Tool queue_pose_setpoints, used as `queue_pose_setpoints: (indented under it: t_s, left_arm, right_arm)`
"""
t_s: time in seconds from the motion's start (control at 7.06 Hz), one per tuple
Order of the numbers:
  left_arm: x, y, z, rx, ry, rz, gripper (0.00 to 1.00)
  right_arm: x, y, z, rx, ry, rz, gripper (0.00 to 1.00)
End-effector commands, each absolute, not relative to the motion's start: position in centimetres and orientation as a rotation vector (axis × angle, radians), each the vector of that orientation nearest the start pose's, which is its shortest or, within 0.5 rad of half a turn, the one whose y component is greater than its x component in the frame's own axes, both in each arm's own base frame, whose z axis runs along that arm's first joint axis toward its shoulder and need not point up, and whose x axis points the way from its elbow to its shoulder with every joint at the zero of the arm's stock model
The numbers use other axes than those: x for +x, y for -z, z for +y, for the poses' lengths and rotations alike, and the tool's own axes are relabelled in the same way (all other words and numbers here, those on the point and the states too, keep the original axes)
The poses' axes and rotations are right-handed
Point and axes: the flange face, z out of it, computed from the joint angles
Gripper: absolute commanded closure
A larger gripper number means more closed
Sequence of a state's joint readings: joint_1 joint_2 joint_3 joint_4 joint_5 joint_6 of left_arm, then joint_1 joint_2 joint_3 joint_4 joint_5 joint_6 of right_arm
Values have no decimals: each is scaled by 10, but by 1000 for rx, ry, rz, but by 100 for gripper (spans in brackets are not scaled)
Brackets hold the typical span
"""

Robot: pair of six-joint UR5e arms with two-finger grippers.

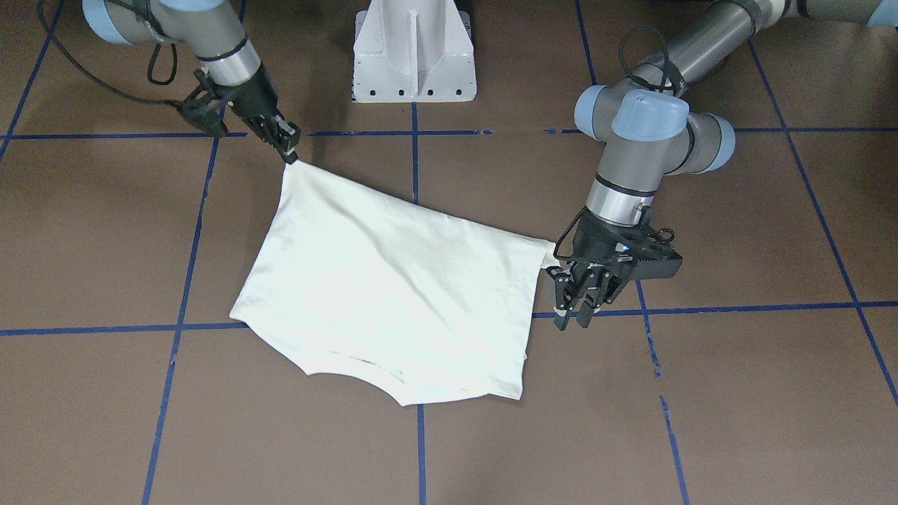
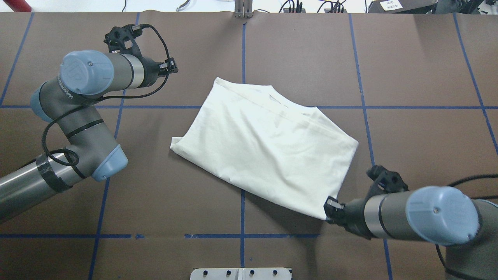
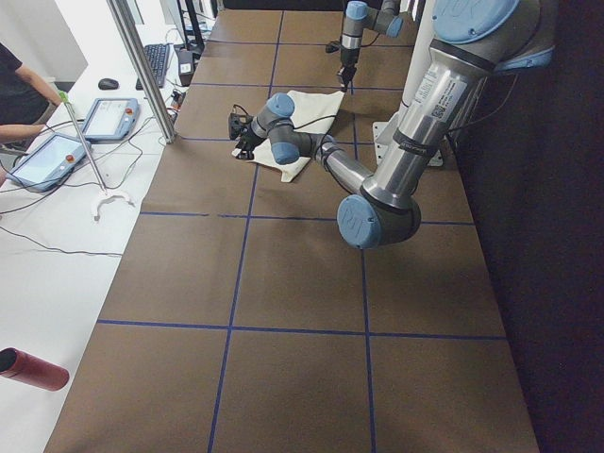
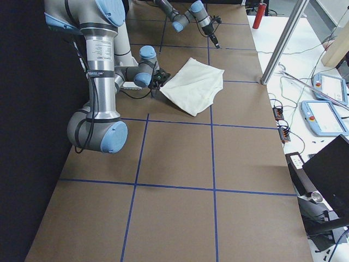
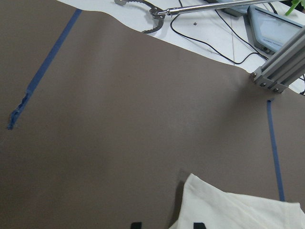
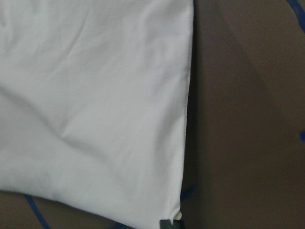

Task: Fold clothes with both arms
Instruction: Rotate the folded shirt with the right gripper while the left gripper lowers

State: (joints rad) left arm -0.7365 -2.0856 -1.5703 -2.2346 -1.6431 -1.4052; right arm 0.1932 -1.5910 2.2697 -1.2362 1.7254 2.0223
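pinching t-shirt (image 1: 393, 280) corner with right gripper (image 1: 289, 154)

Soft matt cloth shirt (image 1: 393, 280) on matt brown tabletop (image 1: 736, 393).

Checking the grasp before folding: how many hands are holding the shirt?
1. The right hand pinches the shirt by its corner nearest the robot; the left hand hangs beside another corner, apparently open, gripping nothing.
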Motion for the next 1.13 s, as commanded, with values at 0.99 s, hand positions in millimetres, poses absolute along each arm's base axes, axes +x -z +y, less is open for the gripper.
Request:
queue_pose_setpoints:
  t_s: [0.99]
  left_arm:
    - [515, -290, -374, -129, 543, 1100, 47]
  right_arm:
    - [-399, -309, -267, -71, -670, -1028, 0]
